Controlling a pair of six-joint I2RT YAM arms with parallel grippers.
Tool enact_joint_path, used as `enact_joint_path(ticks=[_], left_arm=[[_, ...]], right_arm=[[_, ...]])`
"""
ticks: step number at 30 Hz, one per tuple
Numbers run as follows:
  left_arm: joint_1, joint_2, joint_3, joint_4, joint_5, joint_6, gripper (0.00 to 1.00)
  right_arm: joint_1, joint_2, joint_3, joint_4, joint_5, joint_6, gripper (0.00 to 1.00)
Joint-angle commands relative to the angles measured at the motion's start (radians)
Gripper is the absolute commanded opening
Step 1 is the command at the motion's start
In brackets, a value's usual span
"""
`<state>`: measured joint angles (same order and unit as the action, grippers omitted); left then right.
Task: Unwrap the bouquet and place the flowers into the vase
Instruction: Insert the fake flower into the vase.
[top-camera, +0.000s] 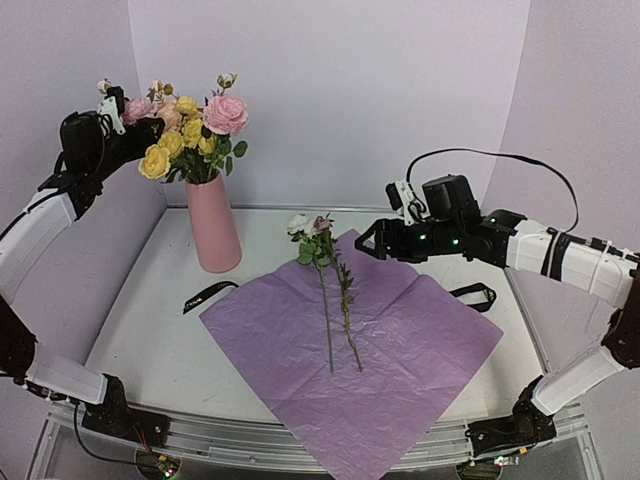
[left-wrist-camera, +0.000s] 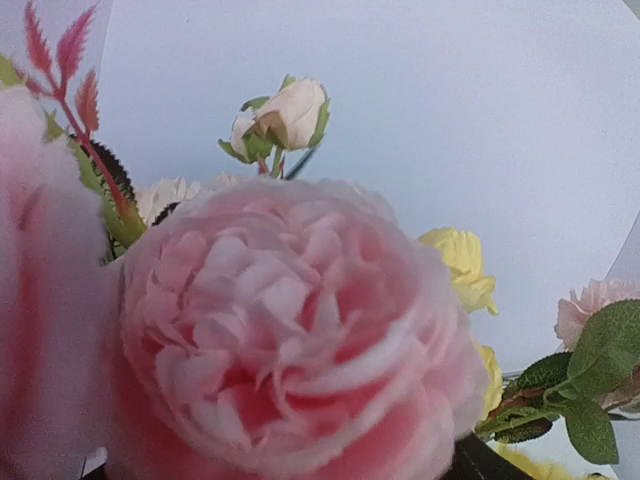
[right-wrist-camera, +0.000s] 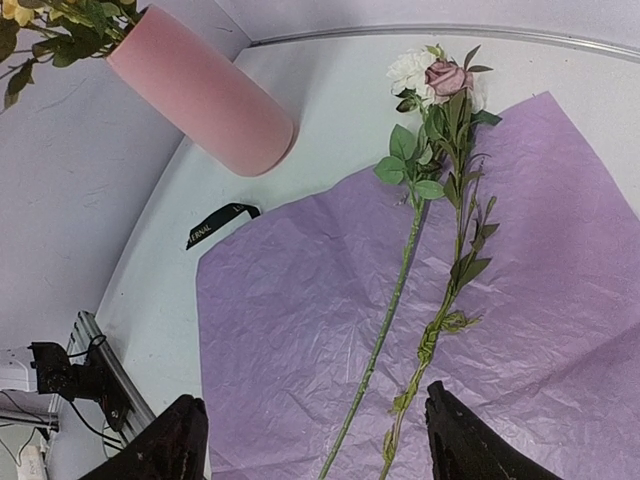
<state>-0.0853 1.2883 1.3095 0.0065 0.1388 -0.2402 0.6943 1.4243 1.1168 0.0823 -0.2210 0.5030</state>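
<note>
Lilac paper sheet (top-camera: 350, 350) lies spread flat at the worktop's (top-camera: 140, 320) near edge, two flowers (top-camera: 335, 290) on it.
Their stems run side by side, heads toward the far edge. Near the far-left corner the vase (top-camera: 213, 225) stands upright, full of pink and yellow blooms (top-camera: 195, 130). Among them sits the left gripper (top-camera: 120, 110), its opening impossible to tell. Over the sheet's far-right side, the right gripper (right-wrist-camera: 310, 420) hangs wide open, empty.

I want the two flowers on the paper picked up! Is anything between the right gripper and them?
Nothing visible is. The right gripper hangs open to the right of the two flowers, which lie uncovered on the purple paper.
</note>
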Motion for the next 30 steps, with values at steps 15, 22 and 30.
enact_joint_path(ticks=[15, 22, 30], left_arm=[[-0.004, -0.173, -0.114, -0.138, -0.048, -0.049, 0.95], [-0.004, -0.265, -0.129, -0.239, -0.131, -0.054, 0.95], [-0.003, -0.353, -0.119, -0.379, -0.275, -0.126, 0.94]], right_arm=[[-0.008, 0.115, 0.067, -0.106, 0.049, 0.009, 0.85], [-0.009, 0.244, 0.136, -0.151, 0.075, 0.009, 0.73], [-0.008, 0.398, 0.229, -0.250, 0.129, 0.053, 0.63]])
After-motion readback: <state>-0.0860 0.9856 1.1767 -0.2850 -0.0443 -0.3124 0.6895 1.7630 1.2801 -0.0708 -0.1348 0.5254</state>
